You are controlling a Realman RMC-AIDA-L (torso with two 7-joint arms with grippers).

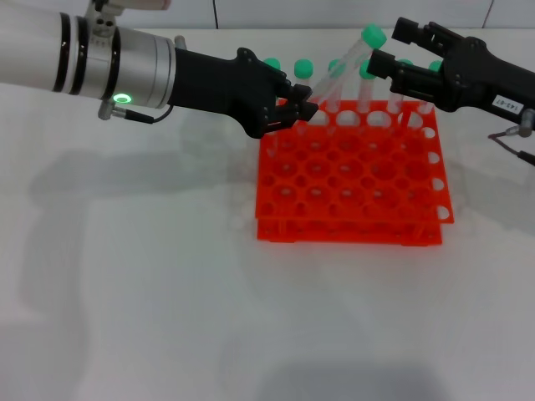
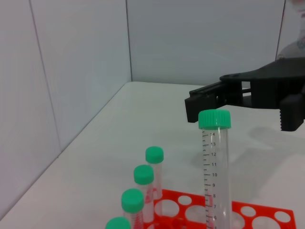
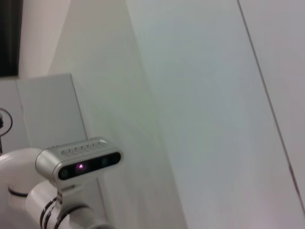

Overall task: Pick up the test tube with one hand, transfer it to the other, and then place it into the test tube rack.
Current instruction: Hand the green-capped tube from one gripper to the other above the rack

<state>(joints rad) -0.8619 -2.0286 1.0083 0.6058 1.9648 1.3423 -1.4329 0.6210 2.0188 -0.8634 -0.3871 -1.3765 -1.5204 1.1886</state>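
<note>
Handover appears to be the step in hand: the test tube (image 1: 341,75), a slim clear plastic cylinder with printed graduations and a ribbed green screw cap, is held tilted above the back edge of the test tube rack (image 1: 355,180), its lower end clamped in the left hand (image 1: 294,110). The right hand (image 1: 386,52) (all black, with a small white label on its arm) is poised at the cap with its fingers apart, seemingly not yet touching, though contact cannot be ruled out from the head view. Next, the fingers would need to be closed on the upper tube before the left lets go. Rigid, glossy orange-red plastic with round holes forms the rack on the white surface (image 1: 167,301).
</note>
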